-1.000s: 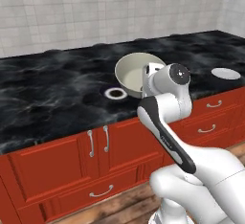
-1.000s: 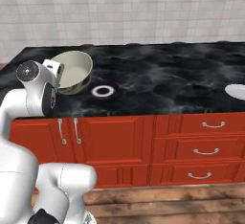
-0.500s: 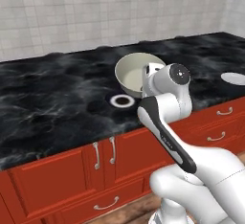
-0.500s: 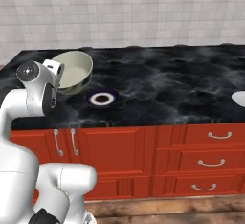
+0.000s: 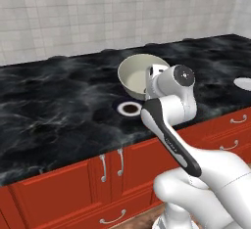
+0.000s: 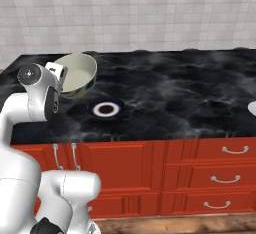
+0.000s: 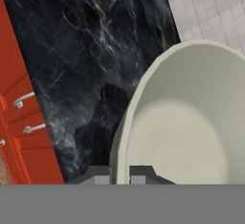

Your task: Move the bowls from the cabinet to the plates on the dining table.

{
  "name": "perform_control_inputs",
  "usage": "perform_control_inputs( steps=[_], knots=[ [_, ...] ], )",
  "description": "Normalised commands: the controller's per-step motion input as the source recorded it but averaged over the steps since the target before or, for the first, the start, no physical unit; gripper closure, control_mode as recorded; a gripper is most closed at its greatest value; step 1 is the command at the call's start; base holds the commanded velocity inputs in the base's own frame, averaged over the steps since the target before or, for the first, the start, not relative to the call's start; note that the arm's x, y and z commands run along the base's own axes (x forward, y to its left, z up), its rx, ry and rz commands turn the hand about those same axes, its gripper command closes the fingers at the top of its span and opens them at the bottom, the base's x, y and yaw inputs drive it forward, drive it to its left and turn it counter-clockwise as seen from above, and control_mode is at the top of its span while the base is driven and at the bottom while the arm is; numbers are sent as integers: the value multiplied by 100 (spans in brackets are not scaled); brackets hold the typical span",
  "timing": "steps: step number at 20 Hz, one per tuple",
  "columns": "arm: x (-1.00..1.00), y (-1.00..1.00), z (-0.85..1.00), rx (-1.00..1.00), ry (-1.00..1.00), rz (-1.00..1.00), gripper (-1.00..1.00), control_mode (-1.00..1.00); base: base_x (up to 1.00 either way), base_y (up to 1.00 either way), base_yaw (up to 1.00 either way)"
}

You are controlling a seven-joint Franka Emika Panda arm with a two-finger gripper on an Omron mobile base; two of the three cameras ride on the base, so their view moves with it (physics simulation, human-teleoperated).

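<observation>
My gripper [image 5: 153, 75] is shut on the rim of the plain cream-beige bowl [image 5: 134, 74], which hangs tilted above the black marble dining table [image 5: 59, 101]. The hand view has the bowl [image 7: 191, 122] close up, its rim pinched between the fingertips [image 7: 102, 178]. A small white plate with a dark brown centre [image 5: 130, 108] lies on the table just below and in front of the bowl, and also appears as the plate [image 6: 106, 109] to the right of the bowl [image 6: 80, 70]. A second pale plate [image 5: 243, 82] lies at the far right edge. The cabinet is out of view.
Red door and drawer fronts with silver handles [image 6: 222, 179] run under the table top. A pale tiled wall [image 5: 122, 12] stands behind the table. My own white arm [image 5: 171, 125] rises between the base cameras and the table's front edge.
The whole scene has slid down and grown in both base views, so the base has driven closer to the table. The bowl stays held in the gripper at the same pose.
</observation>
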Motion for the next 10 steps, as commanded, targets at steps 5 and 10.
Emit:
perform_control_inputs(
  steps=[5,10],
  knots=[
    [0,0,0,0,0,0,100,100,35,-4,2],
    [0,0,0,0,0,0,100,100,44,-7,3]
  ],
)
